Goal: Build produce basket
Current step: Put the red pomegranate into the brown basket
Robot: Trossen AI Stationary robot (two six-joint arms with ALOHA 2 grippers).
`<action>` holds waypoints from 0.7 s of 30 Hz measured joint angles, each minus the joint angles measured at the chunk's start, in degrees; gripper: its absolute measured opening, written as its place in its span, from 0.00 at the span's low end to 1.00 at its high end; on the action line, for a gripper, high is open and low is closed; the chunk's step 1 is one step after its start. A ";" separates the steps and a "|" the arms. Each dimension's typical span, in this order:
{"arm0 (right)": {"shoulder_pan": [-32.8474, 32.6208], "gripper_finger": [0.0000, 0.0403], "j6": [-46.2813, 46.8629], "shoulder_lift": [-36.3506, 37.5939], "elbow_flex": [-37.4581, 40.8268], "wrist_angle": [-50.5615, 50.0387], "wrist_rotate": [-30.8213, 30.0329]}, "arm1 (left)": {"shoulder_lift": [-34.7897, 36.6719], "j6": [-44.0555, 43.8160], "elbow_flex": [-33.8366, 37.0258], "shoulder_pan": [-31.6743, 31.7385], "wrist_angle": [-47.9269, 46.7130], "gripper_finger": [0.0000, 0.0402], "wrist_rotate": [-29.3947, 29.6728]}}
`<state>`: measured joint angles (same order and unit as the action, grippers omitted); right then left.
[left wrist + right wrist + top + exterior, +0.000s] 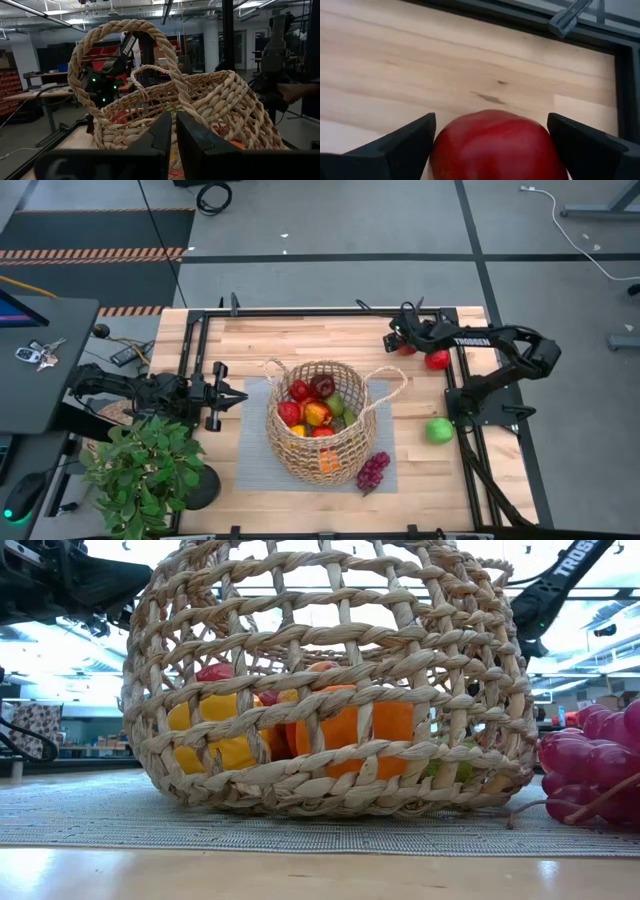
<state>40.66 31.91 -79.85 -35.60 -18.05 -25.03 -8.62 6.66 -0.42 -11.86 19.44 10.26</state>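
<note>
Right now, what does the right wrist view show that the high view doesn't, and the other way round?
Only the right wrist view shows the right gripper's open fingers straddling a red apple on the wooden table. Only the high view shows the basket of produce, purple grapes, green apple, another red apple and the waiting left gripper. Both show the table.

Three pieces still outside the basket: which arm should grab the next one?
Right. The right gripper is open around a red apple at the far right edge; the left gripper waits left of the basket, near no loose fruit.
</note>
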 joint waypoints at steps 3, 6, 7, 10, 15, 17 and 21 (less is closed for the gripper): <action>-0.29 0.96 0.99 0.11 2.06 3.60 -0.17 | 0.00 0.00 0.01 0.00 0.00 0.08 -0.01; -1.21 0.95 1.27 0.07 2.52 4.10 -0.65 | 0.00 0.02 0.02 0.02 0.00 0.07 0.00; -1.41 0.94 1.24 0.04 2.52 4.08 -0.93 | 0.00 0.00 0.01 0.00 0.00 0.07 0.00; -1.53 0.93 0.63 0.10 2.55 4.10 -1.15 | 0.00 0.00 0.01 0.01 0.00 0.08 0.00; -1.55 0.88 -0.50 1.61 2.80 3.85 -0.47 | 0.00 0.00 0.01 0.00 0.00 0.09 -0.01; -1.55 0.87 -0.72 2.74 2.93 3.41 0.48 | 0.00 0.00 0.02 0.00 0.00 0.08 0.00; -1.57 0.87 -0.84 5.26 2.93 3.82 2.01 | 0.00 0.00 0.00 0.00 0.00 0.07 -0.02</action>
<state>39.09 31.07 -74.60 -32.67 -14.23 -23.02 -8.62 6.66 -0.42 -11.86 19.44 10.24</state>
